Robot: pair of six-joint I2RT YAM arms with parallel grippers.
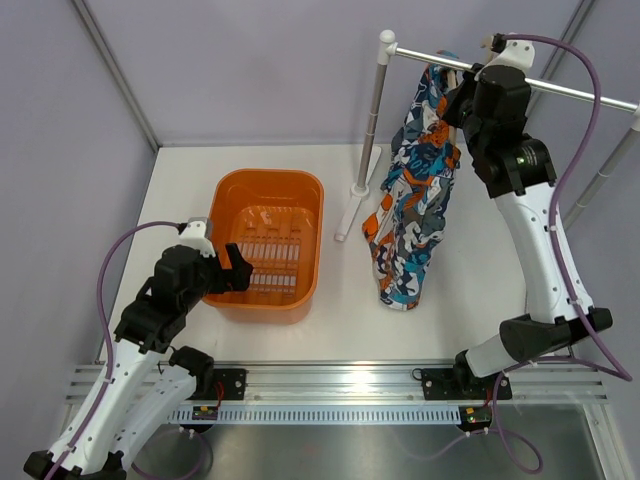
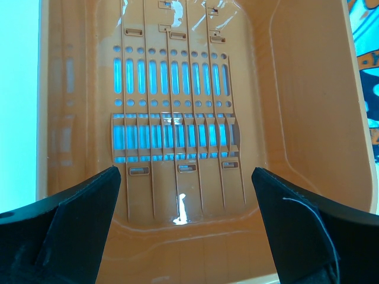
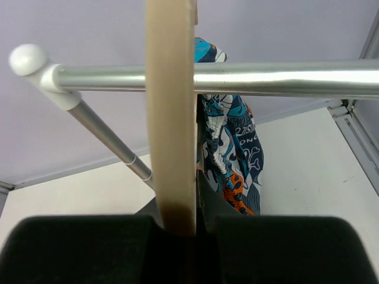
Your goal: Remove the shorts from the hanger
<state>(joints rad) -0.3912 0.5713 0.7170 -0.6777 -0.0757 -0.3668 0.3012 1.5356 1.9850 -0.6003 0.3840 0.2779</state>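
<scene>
The printed shorts (image 1: 412, 200) hang from the grey rail (image 1: 560, 88) at the back right, their lower end resting on the table. In the right wrist view the beige hanger (image 3: 170, 118) runs up between my right gripper's jaws and crosses in front of the rail (image 3: 284, 79), with the shorts (image 3: 228, 142) hanging just behind it. My right gripper (image 1: 470, 90) is up at the rail, shut on the hanger; the hanger itself is only partly hidden in the top view. My left gripper (image 1: 232, 272) is open and empty over the near part of the orange basket (image 1: 305, 190).
The rail stands on a white and grey post (image 1: 368, 130) with a foot (image 1: 348, 215) just right of the basket. The basket's slotted floor (image 2: 174, 118) fills the left wrist view. Frame posts run along the back corners.
</scene>
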